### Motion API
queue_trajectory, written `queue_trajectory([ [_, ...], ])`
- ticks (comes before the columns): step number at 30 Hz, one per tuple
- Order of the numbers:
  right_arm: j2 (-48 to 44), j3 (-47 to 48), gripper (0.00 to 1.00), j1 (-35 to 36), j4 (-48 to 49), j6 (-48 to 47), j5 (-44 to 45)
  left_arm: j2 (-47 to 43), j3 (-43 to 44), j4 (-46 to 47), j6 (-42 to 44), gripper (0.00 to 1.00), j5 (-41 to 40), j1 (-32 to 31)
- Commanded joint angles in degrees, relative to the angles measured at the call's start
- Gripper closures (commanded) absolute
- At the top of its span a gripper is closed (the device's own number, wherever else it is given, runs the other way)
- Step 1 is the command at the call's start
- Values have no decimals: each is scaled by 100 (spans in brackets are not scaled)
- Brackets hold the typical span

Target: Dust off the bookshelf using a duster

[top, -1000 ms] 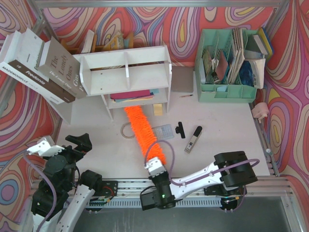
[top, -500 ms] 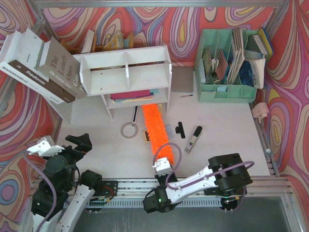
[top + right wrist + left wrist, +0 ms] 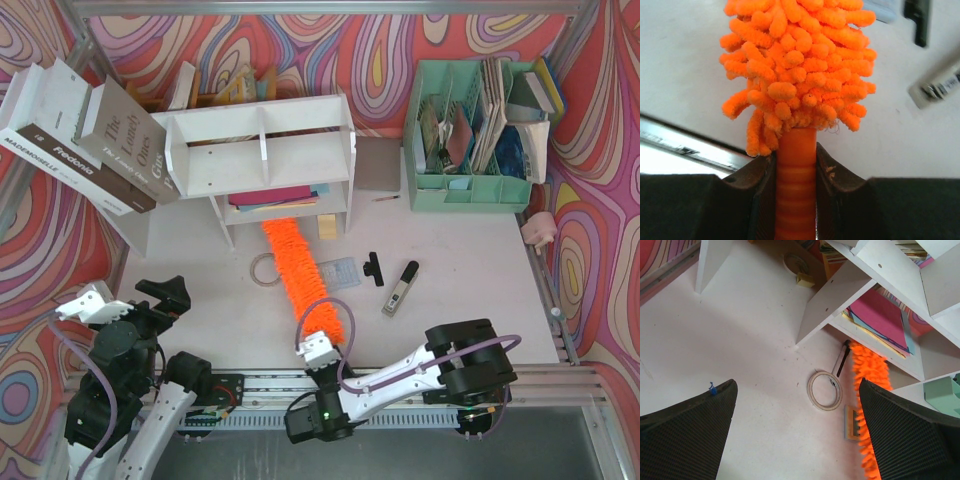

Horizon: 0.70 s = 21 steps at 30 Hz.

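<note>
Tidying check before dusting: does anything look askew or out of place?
Yes. Three thick books lean diagonally at the left end of the white two-tier bookshelf rather than standing in it. A tape ring, a black clip and a grey stick-shaped gadget lie loose on the table near the orange fluffy duster.

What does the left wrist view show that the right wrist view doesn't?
Only left wrist: the bookshelf, pink sheets on its lower tier, and a tape ring on the table. Only right wrist: the right tool shut on the handle of the duster, plus a black clip and a grey stick. Both: the duster's orange fluff and the white table.
</note>
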Motion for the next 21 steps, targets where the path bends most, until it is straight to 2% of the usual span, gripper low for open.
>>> queue_trajectory([
  [1, -290, -237, 100, 25, 2557, -2950, 426, -30, -63, 110, 13, 1, 23, -29],
  [3, -475, -426, 100, 25, 3036, -3511, 307, -28, -59, 105, 17, 2, 28, -25],
  [7, -712, -641, 100, 17, 3061, -3267, 335, -27, -59, 106, 11, 1, 17, -24],
  [9, -759, -599, 100, 17, 2351, -2398, 497, -23, -59, 105, 8, 2, 15, -29],
  [13, -684, -409, 100, 2, 315, 7, 680, -28, -59, 105, 21, 2, 15, -28],
  [18, -115, -52, 100, 4, -2262, 3120, 522, -27, -59, 100, 15, 2, 15, -27],
  [21, 18, 44, 100, -6, -2487, 3318, 481, -28, -59, 109, 8, 2, 15, -28],
])
